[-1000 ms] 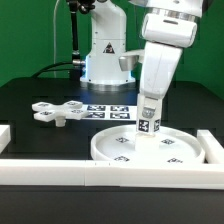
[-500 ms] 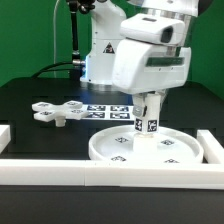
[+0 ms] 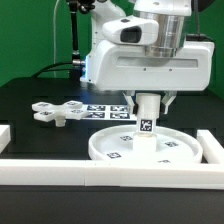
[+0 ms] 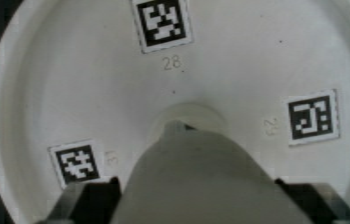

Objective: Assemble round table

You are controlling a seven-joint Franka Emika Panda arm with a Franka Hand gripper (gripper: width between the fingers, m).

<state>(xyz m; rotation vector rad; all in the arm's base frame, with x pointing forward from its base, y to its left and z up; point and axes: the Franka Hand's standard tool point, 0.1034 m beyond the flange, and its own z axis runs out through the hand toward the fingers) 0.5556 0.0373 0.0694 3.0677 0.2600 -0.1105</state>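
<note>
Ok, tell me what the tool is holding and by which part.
The tool grips the short cylindrical leg by its upper end; its lower end stands on the round disc.

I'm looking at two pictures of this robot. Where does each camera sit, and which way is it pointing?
Exterior view: off the arm, looking across the black table toward the robot's base, at the disc, cross piece and marker board; the arm and its pincer show, gripping the upright leg.
Wrist view: on the wrist, looking down along the leg onto the disc; only the fingers show.
Shared: both see the leg, disc and pincer.
</note>
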